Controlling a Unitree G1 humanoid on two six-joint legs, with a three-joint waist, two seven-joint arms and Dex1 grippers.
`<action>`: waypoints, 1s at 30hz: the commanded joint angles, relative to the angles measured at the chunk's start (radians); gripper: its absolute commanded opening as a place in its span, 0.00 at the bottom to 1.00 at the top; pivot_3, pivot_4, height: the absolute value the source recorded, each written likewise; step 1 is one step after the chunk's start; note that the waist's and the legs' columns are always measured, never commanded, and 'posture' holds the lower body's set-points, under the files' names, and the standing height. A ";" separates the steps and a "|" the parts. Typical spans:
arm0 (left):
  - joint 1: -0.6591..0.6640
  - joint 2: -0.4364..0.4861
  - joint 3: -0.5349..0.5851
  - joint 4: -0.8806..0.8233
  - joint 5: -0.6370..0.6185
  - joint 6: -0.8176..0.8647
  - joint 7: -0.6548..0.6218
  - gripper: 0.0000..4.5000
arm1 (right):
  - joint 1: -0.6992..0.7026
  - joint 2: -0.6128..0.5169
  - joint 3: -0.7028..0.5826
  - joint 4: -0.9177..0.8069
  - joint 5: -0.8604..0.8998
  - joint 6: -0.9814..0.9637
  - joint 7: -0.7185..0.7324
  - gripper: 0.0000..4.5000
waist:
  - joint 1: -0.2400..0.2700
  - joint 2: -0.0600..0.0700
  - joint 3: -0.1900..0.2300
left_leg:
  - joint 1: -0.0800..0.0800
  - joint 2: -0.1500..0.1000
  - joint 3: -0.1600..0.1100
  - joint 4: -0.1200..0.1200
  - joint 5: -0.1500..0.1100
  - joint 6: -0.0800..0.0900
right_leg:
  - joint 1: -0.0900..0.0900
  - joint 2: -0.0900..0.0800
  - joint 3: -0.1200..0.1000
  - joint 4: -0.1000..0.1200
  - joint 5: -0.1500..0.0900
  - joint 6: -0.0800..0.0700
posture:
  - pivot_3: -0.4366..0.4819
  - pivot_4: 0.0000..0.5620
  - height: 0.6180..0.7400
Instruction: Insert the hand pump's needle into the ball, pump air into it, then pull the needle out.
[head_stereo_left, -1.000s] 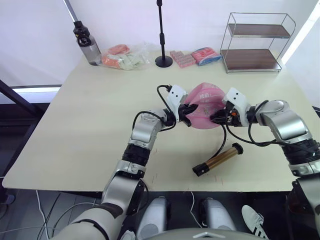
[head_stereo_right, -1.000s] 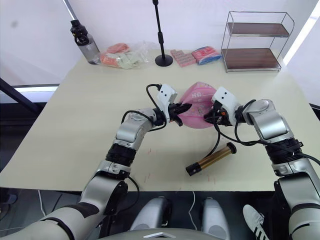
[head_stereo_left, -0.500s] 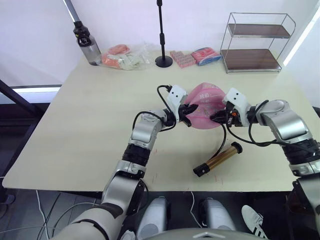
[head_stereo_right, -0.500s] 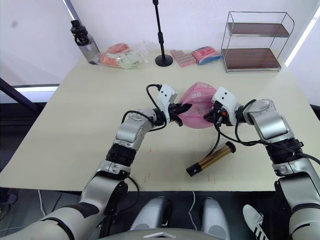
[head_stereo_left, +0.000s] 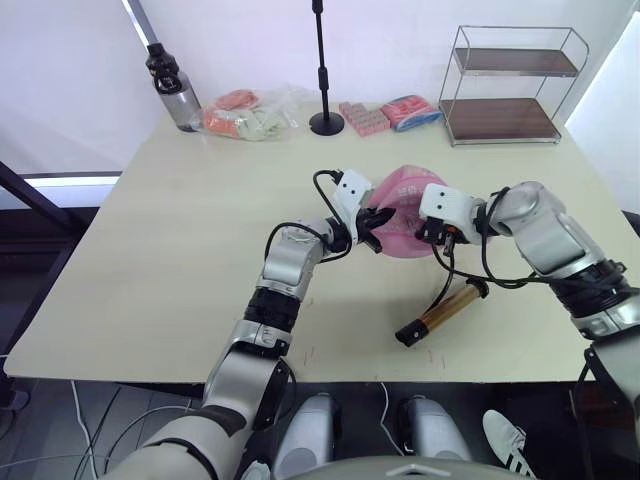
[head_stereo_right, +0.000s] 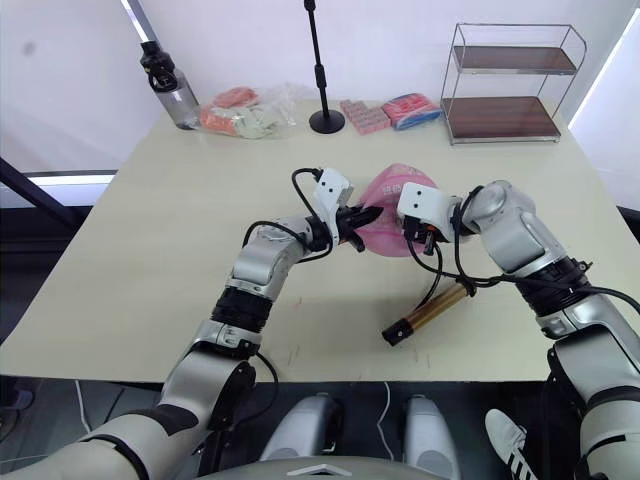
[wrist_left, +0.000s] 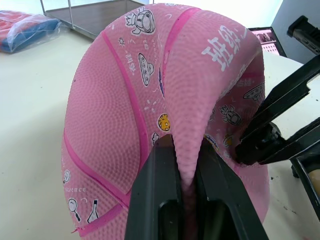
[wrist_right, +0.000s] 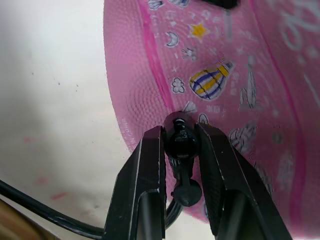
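Observation:
The ball (head_stereo_left: 408, 205) is pink, soft and partly collapsed, and rests mid-table. My left gripper (head_stereo_left: 378, 221) is shut on a fold of its skin; in the left wrist view the two fingers (wrist_left: 159, 185) pinch that pink ridge. My right gripper (head_stereo_left: 431, 229) is shut on the needle's black fitting (wrist_right: 178, 136), which presses against the ball (wrist_right: 240, 75) near its lower edge; the pin itself is hidden. A thin black hose (head_stereo_left: 444, 275) runs down to the bronze hand pump (head_stereo_left: 441, 313), which lies on the table in front of the ball.
Along the table's back edge stand a grey water bottle (head_stereo_left: 173, 90), clear bags of snacks (head_stereo_left: 250, 113), a black stand pole (head_stereo_left: 323, 70), pink packs (head_stereo_left: 364, 117), a blue-red pack (head_stereo_left: 412, 110) and a wire shelf (head_stereo_left: 513, 85). The table's front edge runs close in front of the pump.
My right arm has swung in toward the ball and its wrist has turned, still holding the fitting. The pump was dragged slightly to the right. The left gripper kept its pinch.

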 joint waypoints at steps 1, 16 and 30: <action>0.027 -0.019 -0.044 0.045 0.002 0.036 -0.011 0.00 | -0.010 0.017 0.038 0.033 -0.061 -0.025 0.001 0.09 | 0.000 0.000 0.000 | 0.001 0.000 0.000 0.000 0.000 0.000 | 0.001 0.000 0.000 0.000 0.000 0.000 | 0.48 0.27 1.00; 0.035 -0.019 -0.026 0.048 -0.004 0.042 0.005 0.00 | 0.037 0.165 0.067 0.203 -0.185 -0.003 -0.071 0.09 | -0.024 -0.002 -0.003 | 0.017 0.001 -0.001 0.000 0.001 -0.002 | 0.016 0.001 0.000 0.001 0.000 0.000 | 0.48 0.27 1.00; 0.044 -0.020 -0.029 0.052 -0.006 0.042 0.011 0.00 | 0.127 0.383 -0.202 0.237 -0.072 0.253 -0.289 0.09 | -0.031 -0.009 -0.026 | 0.021 0.004 -0.001 -0.002 0.001 -0.002 | 0.019 0.001 0.001 0.000 -0.001 -0.001 | 0.48 0.27 1.00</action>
